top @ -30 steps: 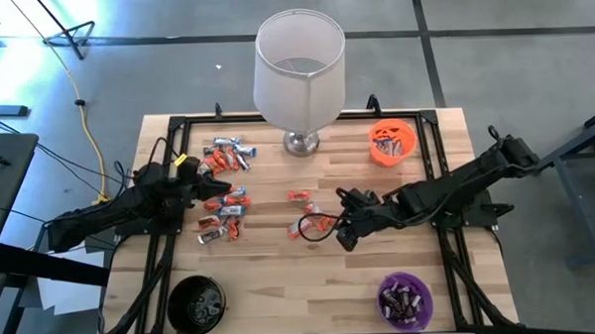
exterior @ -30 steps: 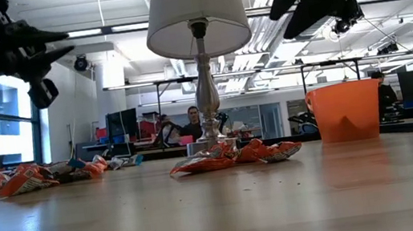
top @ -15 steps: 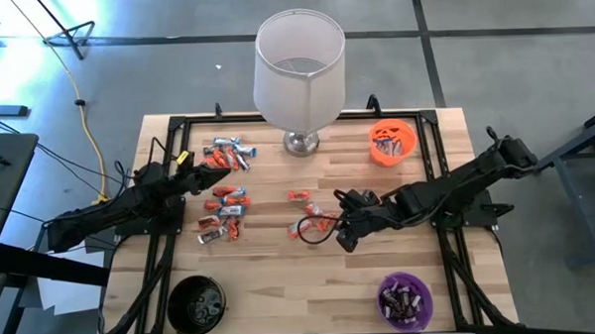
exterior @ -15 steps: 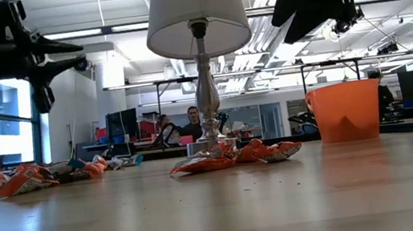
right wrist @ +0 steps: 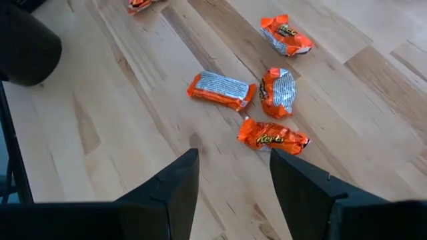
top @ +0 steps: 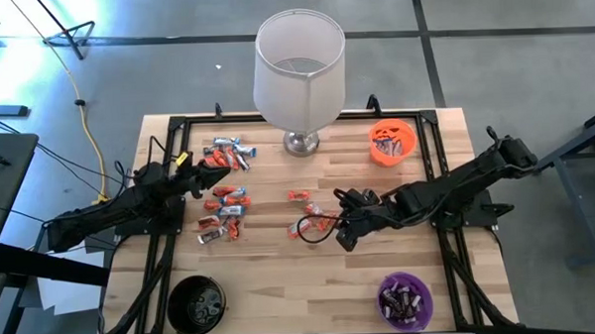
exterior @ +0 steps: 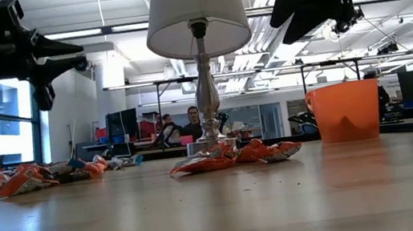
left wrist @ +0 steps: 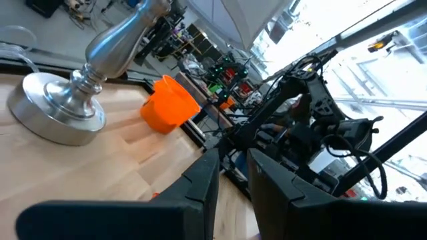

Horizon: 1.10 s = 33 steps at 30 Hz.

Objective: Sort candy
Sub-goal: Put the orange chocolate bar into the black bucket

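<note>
Wrapped candy lies loose on the wooden table: a pile at the left, a smaller group behind it, and a few orange-red pieces in the middle. My right gripper hangs open above these middle pieces, slanting down, its fingers apart and touching nothing. My left gripper is held level in the air beside the left pile. Its fingers stand a narrow gap apart with nothing between them.
A lamp with a metal foot stands at the far middle. An orange bowl is at the far right. A purple bowl holding candy is near right, and a black bowl near left. People sit in the room beyond.
My left gripper has turned at the wrist: its fingers, still level, have swung a little toward the far edge. It has moved a little at the same height. The candy has not moved.
</note>
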Tool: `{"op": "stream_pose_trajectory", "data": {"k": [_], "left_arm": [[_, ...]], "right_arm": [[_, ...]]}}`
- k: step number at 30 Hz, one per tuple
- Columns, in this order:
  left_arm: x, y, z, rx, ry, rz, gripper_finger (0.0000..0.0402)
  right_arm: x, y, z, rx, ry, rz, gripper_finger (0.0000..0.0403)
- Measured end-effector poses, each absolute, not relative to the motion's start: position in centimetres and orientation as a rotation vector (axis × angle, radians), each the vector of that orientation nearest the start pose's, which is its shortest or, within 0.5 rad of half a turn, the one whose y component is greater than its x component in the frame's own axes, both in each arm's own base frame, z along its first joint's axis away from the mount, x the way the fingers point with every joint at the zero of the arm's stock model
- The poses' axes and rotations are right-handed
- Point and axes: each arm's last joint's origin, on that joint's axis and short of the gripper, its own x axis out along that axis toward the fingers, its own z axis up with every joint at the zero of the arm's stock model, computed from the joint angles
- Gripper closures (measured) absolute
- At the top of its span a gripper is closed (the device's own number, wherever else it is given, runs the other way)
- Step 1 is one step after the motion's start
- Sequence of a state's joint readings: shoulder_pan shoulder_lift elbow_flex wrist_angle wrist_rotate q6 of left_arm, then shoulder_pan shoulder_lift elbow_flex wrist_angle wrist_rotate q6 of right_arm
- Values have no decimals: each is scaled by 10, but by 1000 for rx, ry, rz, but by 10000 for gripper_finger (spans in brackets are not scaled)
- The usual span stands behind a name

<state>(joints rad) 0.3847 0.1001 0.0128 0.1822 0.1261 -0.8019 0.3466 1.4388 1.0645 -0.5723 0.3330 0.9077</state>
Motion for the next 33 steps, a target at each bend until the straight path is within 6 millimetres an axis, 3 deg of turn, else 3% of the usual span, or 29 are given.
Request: {"op": "stream_pose_trajectory", "data": {"k": [8, 19, 33], "left_arm": [[96, 36, 177, -672, -183, 228, 337], [96, 38, 165, -800, -104, 339, 337], [95, 39, 164, -833, -128, 406, 337]], "right_arm": [[277, 89, 255, 514, 792, -413, 222], [277, 88, 255, 507, 780, -427, 222], [277, 88, 255, 488, 768, -442, 222]]}}
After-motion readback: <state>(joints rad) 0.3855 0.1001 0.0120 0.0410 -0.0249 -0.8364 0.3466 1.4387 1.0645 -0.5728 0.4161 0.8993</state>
